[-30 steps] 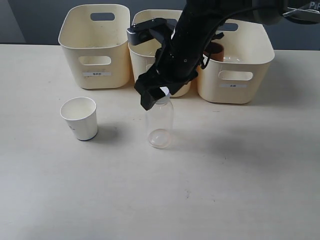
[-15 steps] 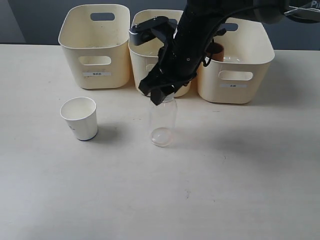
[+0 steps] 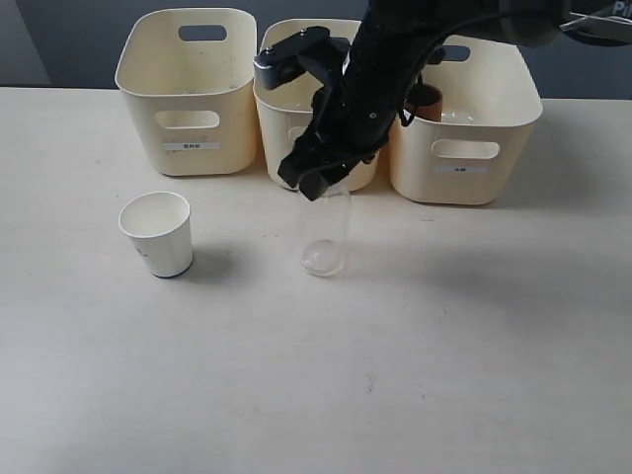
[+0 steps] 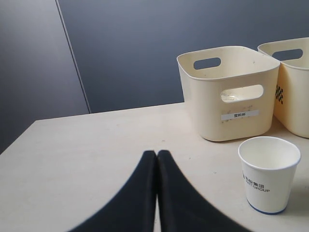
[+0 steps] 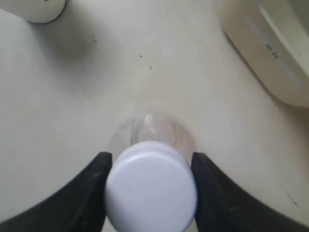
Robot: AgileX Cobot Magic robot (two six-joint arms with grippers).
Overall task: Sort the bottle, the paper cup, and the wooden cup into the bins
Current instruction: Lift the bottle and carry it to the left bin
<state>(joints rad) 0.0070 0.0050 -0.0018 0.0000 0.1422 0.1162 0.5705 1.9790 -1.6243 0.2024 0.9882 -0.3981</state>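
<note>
The clear bottle (image 3: 324, 237) hangs upright in front of the middle bin (image 3: 279, 117), its base just off the table. My right gripper (image 3: 321, 184) is shut on its white cap (image 5: 151, 193), one finger on each side. The white paper cup (image 3: 158, 232) stands on the table to the left, also in the left wrist view (image 4: 268, 174). Inside the right bin (image 3: 464, 128) the brown wooden cup (image 3: 425, 100) shows partly behind the arm. My left gripper (image 4: 157, 153) is shut on nothing, low over the table left of the paper cup.
The left bin (image 3: 188, 89) stands at the back behind the paper cup, seen also in the left wrist view (image 4: 227, 92). All three bins sit side by side along the far edge. The right arm reaches over the middle bin.
The right gripper has closed on the bottle's cap and risen, carrying the bottle up and slightly right toward the bins. The paper cup has stayed put.
</note>
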